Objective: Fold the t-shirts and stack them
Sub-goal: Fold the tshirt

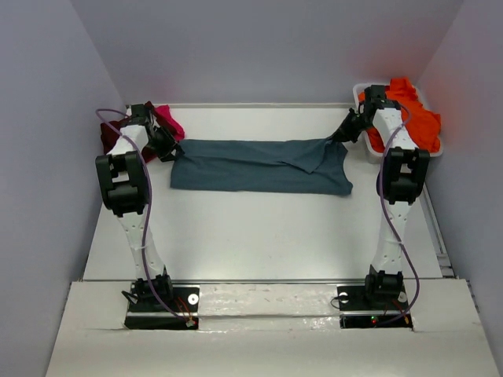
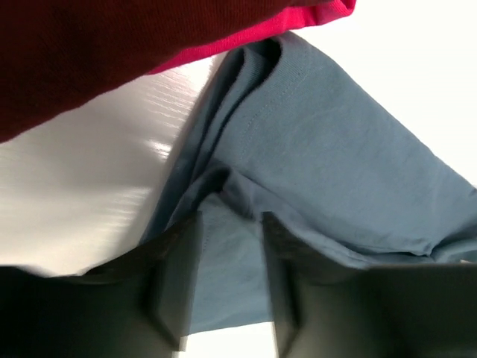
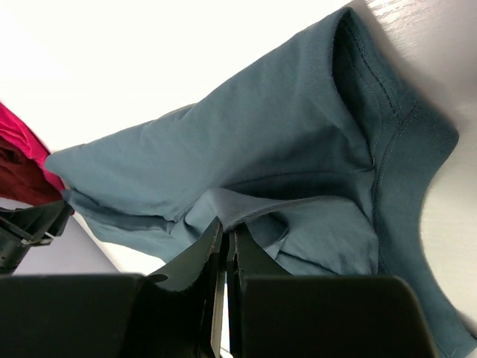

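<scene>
Table w/ teal-blue shirt across far half, maroon shirt + pink shirt far-left, tub far-right.

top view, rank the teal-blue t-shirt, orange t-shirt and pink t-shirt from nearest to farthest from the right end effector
1. teal-blue t-shirt: its right corner is pinched in the right end effector.
2. orange t-shirt: just to the right, at the back right corner.
3. pink t-shirt: far across, at the back left.

Left pincer stands parted, right pincer pinched closed, both stretched far forward.
</scene>
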`<state>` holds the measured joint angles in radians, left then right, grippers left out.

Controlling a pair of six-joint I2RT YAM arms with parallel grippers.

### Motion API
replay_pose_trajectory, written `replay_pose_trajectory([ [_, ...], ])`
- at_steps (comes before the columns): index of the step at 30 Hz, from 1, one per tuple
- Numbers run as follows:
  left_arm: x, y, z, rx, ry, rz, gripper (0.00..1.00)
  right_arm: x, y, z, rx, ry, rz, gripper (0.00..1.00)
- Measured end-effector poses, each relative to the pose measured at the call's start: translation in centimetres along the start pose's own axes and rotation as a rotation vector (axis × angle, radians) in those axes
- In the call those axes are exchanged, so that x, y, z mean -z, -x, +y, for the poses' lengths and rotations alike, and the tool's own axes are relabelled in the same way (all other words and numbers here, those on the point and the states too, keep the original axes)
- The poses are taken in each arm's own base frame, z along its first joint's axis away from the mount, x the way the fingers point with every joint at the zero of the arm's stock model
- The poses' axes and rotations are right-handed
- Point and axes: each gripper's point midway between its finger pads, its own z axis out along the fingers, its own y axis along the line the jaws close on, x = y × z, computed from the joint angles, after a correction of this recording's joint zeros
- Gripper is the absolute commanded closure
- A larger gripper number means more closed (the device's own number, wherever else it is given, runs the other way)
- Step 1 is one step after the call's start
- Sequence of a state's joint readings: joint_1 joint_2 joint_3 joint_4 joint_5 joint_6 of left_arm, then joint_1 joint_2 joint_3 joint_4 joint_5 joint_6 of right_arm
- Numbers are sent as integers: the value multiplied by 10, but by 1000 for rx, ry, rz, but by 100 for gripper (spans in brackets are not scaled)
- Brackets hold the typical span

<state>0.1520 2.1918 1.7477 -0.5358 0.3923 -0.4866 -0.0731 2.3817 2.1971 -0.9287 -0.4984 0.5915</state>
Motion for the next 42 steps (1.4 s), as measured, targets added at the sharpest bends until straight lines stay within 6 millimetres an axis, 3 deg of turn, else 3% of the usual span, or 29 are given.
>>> replay_pose_trajectory([
  [3,-1,2,3,1,17,-10,31,0,1,1,2,6,-1,93],
  [12,-1,5,8,-22,86,-54,30,-1,3,4,13,23,-10,92],
  [14,1,3,4,-46,100,-61,30,-1,3,5,14,25,-11,81],
  [15,4,1,-3,-73,106,-69,30,-1,4,5,15,26,-11,77],
  [16,6,-1,-11,-99,108,-72,30,-1,4,5,16,28,-14,64],
  [18,12,-9,-33,-167,101,-83,30,-1,6,6,18,32,-19,50],
  [23,27,-46,-96,-331,27,-85,31,-1,9,8,24,39,-31,33],
  [27,31,-84,-133,-439,-29,-52,31,-2,10,10,35,46,-39,33],
  [31,29,-116,-152,-506,-64,0,32,-1,8,9,37,47,-40,36],
  [37,28,-131,-158,-532,-70,24,33,5,-19,-6,17,17,5,39],
  [42,32,-131,-167,-540,-80,20,33,6,-39,-18,28,2,28,41],
])
